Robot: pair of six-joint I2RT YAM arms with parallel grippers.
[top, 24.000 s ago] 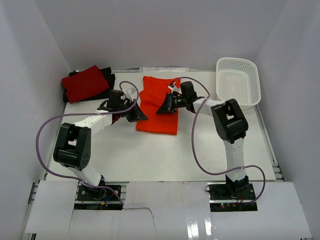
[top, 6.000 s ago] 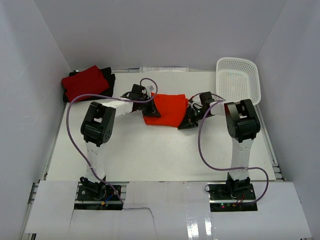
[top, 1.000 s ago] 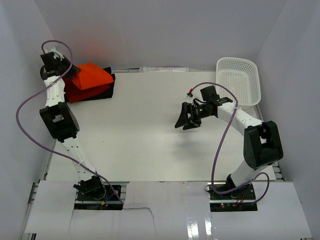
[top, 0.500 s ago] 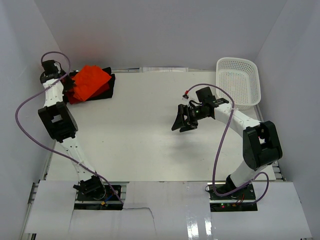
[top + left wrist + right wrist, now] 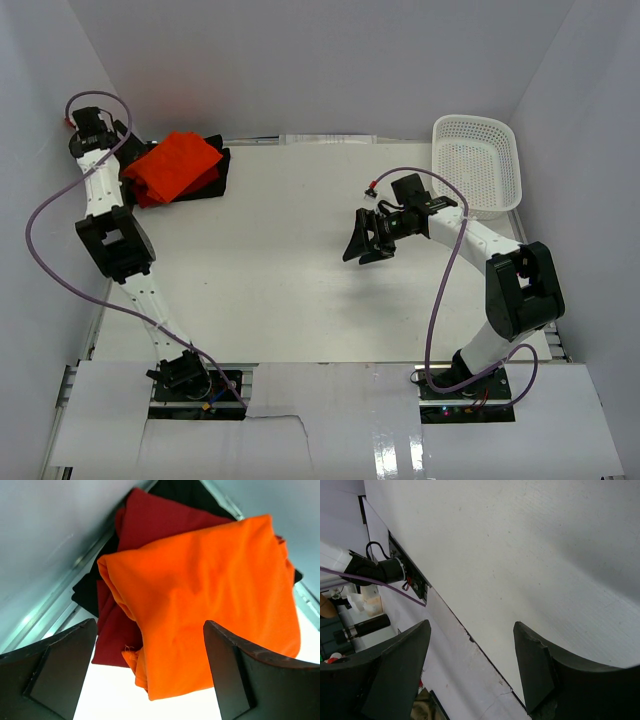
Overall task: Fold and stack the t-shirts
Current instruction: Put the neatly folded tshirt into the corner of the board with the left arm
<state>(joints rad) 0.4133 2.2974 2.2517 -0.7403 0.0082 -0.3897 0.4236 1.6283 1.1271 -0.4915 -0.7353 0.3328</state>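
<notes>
Finishing the stack at the far-left corner of the surface (image 5: 300, 290).
We judge the folding done: the orange t-shirt (image 5: 210, 605) lies on the crimson t-shirt (image 5: 150, 525), with the black t-shirt (image 5: 82, 587) underneath. Our left hand (image 5: 150, 672) and right hand (image 5: 470, 672) gape wide, holding nothing.

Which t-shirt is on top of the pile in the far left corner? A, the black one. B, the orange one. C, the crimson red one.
B: the orange t-shirt lies uppermost, covering much of the crimson red t-shirt, with the black t-shirt showing only at the edges.
</notes>
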